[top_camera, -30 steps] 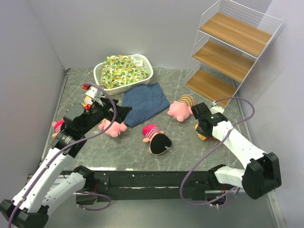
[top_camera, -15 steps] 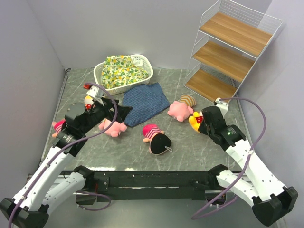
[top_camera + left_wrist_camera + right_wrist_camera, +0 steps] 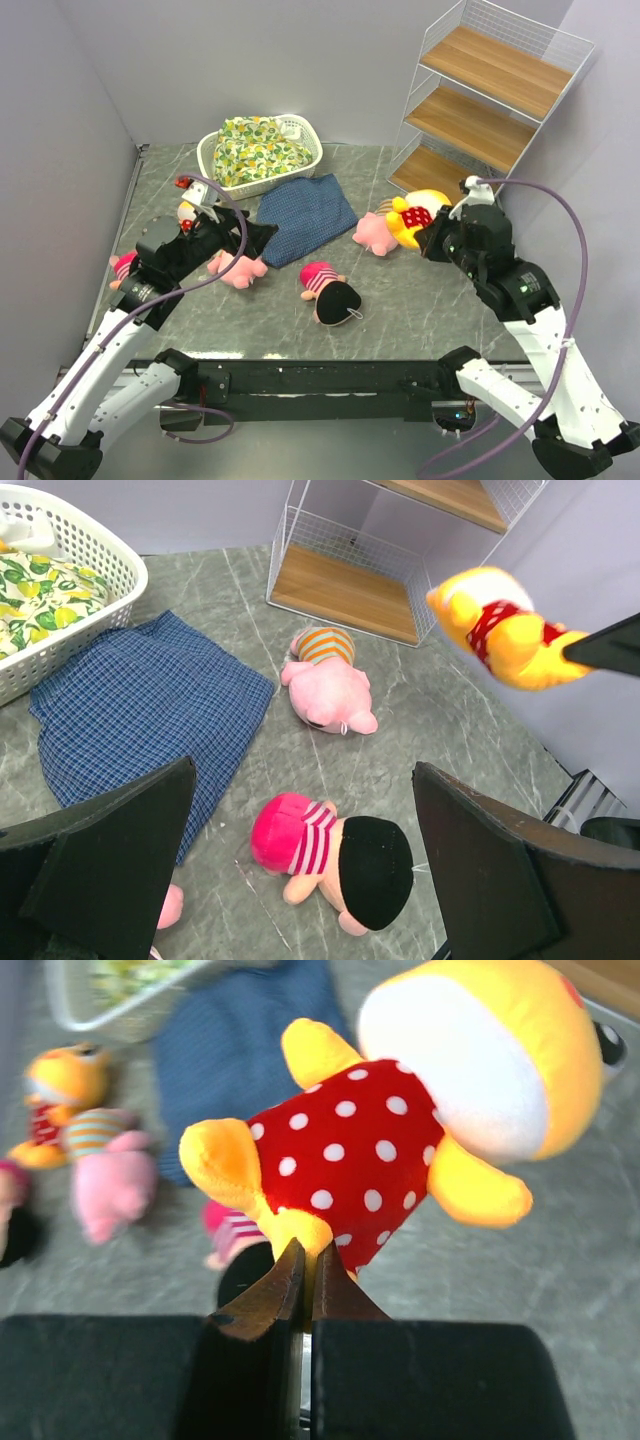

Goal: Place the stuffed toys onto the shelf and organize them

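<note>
I count six stuffed toys. Two are yellow bears in red dotted tops: the first bear, and the second bear, which is half hidden. Two are pink piglets: the first piglet and the second piglet. Two are pink-hatted dolls: the first doll and the second doll. There is one shelf with three wooden boards, one white basket, one floral cloth bundle and one blue checked cloth. There are two robot arms: the left arm and the right arm.
</note>
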You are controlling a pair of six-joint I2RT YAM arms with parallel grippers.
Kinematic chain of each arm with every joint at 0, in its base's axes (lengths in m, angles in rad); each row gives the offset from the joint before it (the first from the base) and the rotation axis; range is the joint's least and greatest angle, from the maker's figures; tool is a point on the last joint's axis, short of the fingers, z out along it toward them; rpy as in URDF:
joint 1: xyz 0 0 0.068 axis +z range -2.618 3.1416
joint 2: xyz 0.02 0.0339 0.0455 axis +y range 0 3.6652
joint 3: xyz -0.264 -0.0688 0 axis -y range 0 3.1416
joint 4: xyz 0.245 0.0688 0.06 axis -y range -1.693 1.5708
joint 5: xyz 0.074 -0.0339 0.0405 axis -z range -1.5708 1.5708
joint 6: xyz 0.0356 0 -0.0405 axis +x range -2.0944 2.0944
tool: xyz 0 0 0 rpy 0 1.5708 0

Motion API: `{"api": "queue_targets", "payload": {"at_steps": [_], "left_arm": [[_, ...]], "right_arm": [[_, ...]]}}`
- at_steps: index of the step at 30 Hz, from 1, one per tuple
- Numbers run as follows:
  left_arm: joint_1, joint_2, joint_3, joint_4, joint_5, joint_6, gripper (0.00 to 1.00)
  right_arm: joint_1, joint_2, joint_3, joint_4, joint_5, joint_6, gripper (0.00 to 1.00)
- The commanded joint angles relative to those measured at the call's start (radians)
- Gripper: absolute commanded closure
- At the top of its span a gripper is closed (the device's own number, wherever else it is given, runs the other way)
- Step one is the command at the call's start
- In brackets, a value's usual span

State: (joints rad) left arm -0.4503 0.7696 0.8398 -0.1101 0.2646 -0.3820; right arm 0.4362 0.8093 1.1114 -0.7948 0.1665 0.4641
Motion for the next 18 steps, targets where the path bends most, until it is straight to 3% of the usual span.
{"api": "queue_targets", "payload": {"at_steps": [1, 9, 18], "left_arm": [[0.004, -0.012, 0.007, 0.03, 0.012, 0.009, 0.04], [0.004, -0.012, 0.005, 0.03, 0.007, 0.011, 0.04], [0.004, -0.012, 0.002, 0.03, 0.004, 0.012, 0.04]], "right_arm": [[0.004, 0.054, 0.123, 0.062, -0.217, -0.111, 1.0], [0.004, 0.138, 0.295, 0.14, -0.259, -0.197, 1.0], [0.004, 0.266, 0.551, 0.177, -0.064, -0.372, 1.0]]}}
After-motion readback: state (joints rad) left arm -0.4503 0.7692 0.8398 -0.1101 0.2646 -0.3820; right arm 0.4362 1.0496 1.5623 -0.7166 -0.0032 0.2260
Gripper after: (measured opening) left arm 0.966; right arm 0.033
